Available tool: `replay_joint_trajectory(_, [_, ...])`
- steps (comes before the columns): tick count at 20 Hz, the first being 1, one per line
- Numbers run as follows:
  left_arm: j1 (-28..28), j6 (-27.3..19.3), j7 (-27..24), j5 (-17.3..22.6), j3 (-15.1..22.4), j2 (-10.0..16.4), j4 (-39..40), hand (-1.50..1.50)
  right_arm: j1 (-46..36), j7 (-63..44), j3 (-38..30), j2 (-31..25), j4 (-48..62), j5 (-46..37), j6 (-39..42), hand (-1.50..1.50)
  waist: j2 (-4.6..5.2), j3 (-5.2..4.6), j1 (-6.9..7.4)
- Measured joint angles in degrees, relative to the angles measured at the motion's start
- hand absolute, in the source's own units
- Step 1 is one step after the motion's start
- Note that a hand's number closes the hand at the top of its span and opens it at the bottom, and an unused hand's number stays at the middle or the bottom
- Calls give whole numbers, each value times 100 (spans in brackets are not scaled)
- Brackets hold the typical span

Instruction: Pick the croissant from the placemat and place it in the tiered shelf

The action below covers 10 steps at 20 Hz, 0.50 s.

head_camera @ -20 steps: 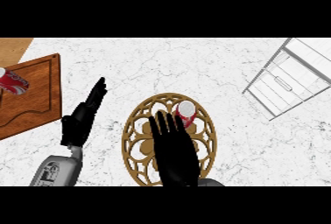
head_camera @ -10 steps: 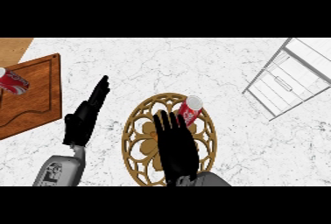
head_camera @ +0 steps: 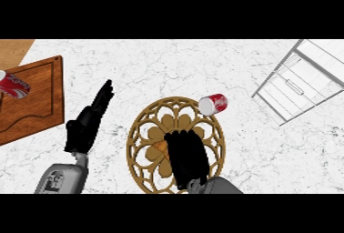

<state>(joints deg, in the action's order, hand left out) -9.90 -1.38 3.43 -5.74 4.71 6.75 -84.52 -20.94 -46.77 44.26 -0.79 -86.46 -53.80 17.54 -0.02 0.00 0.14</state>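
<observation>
Black right hand (head_camera: 187, 157) curls over the croissant (head_camera: 159, 148) (tan edge peeking out leftward).

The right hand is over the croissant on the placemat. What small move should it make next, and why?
Probably a short lift straight up. The right hand looks curled over the croissant on the placemat. The tiered shelf stands upper right, and a red can lies on its side at the mat's edge that way, so rising first should clear it.
</observation>
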Motion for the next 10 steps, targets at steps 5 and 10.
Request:
replay_joint_trajectory(5, [40, 77, -164, -17, -89, 2, 94, 0, -107, 186, 130, 38, 145, -296, 42, 150, -14, 0, -2])
replay_joint_trajectory(10, [64, 39, -195, -74, -123, -39, 135, 0, 507, 895, 112, -689, -605, -264, -87, 150, -31, 5, -61])
